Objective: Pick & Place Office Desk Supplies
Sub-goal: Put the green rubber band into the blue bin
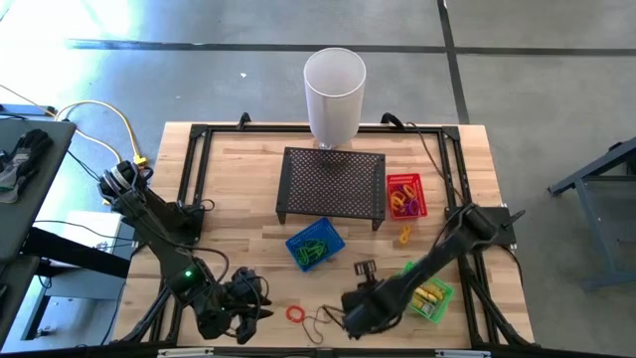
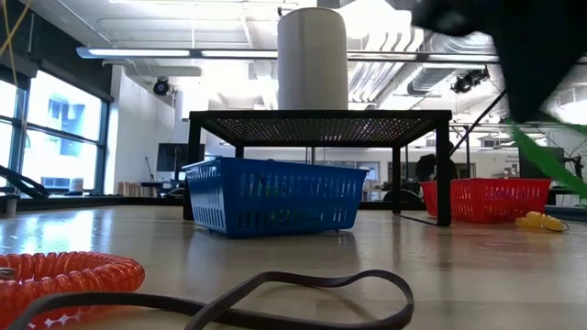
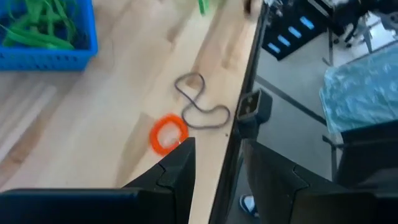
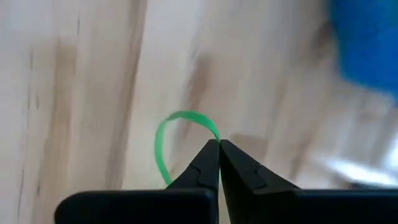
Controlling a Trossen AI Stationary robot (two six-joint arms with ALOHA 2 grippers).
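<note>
My right gripper (image 4: 219,144) is shut on a thin green band (image 4: 163,138) above the table's near middle (image 1: 356,310). In the low view the band (image 2: 550,167) slants down from the blurred gripper. My left gripper (image 3: 217,163) hovers open at the near left (image 1: 238,301) and touches nothing. An orange coiled loop (image 1: 295,314) and a dark band (image 1: 323,320) lie flat on the wood between the two grippers. The blue basket (image 1: 315,245) holds green bands. The red basket (image 1: 405,195) holds purple and orange loops. The green basket (image 1: 429,296) holds yellow pieces. My right gripper pinches the green band at one spot on its loop (image 4: 214,134), only at the fingertips. The rest of the loop curves out in front of and beside the fingers. In the low view the band hangs lifted clear of the table.
The black mesh stand (image 1: 333,184) stands at the middle, with the tall white cylinder (image 1: 335,94) behind it. A yellow-orange piece (image 1: 404,235) lies loose on the right. The near table edge (image 3: 239,118) is close to both grippers.
</note>
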